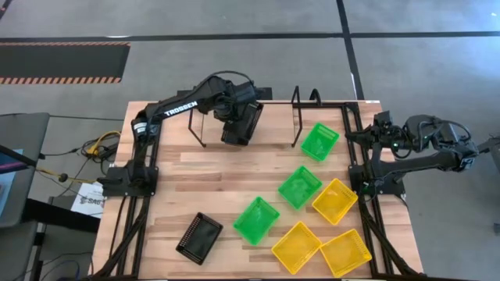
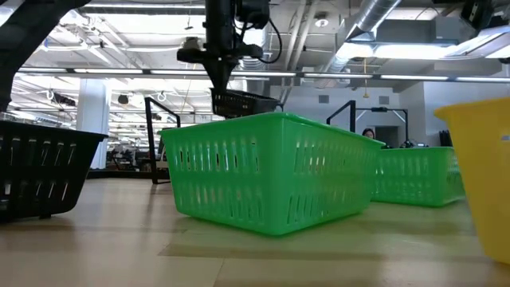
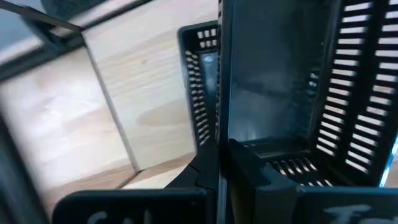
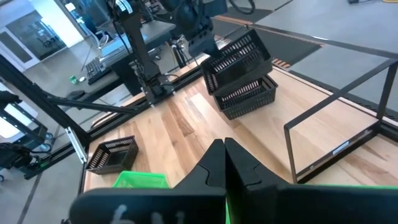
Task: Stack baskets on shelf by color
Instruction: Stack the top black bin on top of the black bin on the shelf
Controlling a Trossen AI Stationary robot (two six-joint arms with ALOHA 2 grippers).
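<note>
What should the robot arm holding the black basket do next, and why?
Probably lower it a little. The left gripper is shut on a black basket held tilted just above another black basket sitting on the shelf. Easing it down and level should nest the two. The right gripper waits, shut, by the table's right edge.

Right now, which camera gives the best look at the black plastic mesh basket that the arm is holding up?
The right wrist view: the held black plastic mesh basket shows whole, tilted above a second black basket. The high view shows it half under the left gripper; the low view, far behind; the left wrist view, too close.
</note>
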